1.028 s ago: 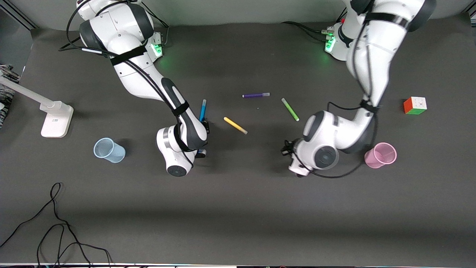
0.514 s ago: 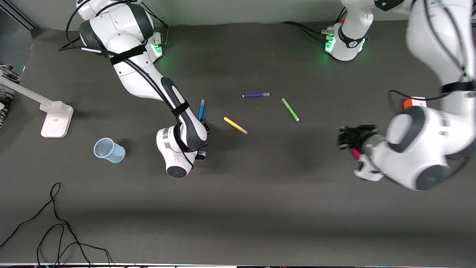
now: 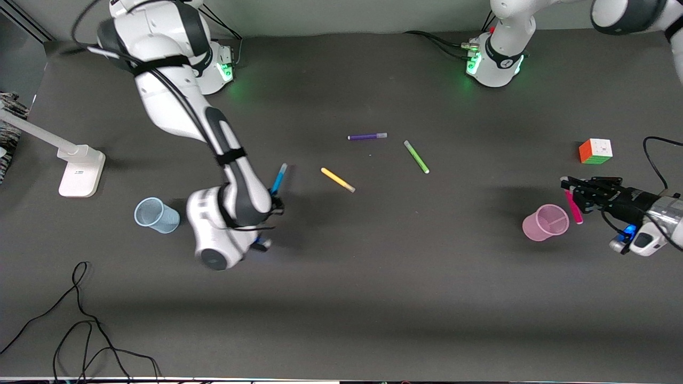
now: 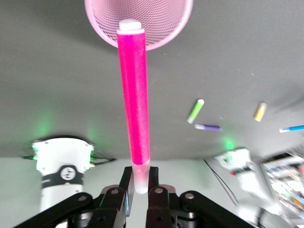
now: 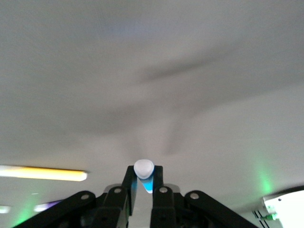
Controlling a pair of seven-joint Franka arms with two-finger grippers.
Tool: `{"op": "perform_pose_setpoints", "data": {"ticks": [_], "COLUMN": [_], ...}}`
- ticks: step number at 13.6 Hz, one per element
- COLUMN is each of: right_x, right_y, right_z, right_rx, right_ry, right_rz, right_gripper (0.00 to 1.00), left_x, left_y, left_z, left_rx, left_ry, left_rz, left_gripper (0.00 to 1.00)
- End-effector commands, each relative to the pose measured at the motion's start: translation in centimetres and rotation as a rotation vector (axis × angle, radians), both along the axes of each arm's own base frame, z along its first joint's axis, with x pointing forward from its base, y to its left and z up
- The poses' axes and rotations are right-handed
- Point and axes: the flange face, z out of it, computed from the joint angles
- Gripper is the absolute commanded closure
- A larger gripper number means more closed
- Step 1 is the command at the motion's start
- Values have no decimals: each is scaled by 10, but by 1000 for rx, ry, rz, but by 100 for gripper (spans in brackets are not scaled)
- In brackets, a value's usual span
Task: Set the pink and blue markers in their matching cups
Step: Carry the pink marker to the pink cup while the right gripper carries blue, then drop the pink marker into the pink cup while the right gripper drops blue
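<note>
Lower right of frame: left gripper in air, jaws clamped on pink marker, just beside pink cup; wrist view shows marker tip lined up with cup mouth. Centre-left: right gripper over bench, jaws pinching blue marker, tilted. Blue cup nearby at right arm's end. Farther up frame: yellow marker, green marker, purple marker, colour cube.

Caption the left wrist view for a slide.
Left claw shut on the pink marker, its tip aimed at the pink cup.
</note>
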Motion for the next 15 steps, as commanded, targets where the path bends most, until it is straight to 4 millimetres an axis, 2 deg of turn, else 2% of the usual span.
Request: {"op": "perform_pose_setpoints", "data": {"ticks": [1, 4, 5, 6, 8, 9, 10, 12, 13, 14, 15], "right_x": [19, 31, 33, 32, 25, 19, 11, -6, -16, -25, -32], "right_y": [-42, -130, -156, -182, -226, -253, -270, -290, -299, -306, -307], "right_z": [103, 193, 219, 233, 242, 246, 244, 222, 208, 199, 190], "right_rx": [-74, -153, -162, -194, -189, -177, -166, -147, -136, -132, -142], "right_ry": [-165, -344, -403, -448, -532, -588, -647, -726, -729, -728, -729], "right_rz": [-19, -51, -66, -40, 53, 65, 63, 78, 89, 85, 98], "right_gripper": [100, 100, 100, 100, 100, 100, 100, 100, 100, 100, 100], "left_x": [-2, -1, -1, 0, -2, -2, -1, 0, 0, 1, 3], "left_y": [-8, -11, -11, -10, 3, 2, 3, 3, 3, 2, 0], "left_z": [-18, -35, -40, -49, -63, -65, -70, -76, -75, -75, -73], "left_rx": [-51, -114, -121, -123, -135, -147, -144, -145, -142, -142, -133], "left_ry": [23, 37, 44, 47, 48, 48, 46, 45, 40, 39, 33], "left_rz": [13, 46, 49, 55, 89, 96, 102, 108, 110, 108, 102], "left_gripper": [100, 100, 100, 100, 100, 100, 100, 100, 92, 51, 1]}}
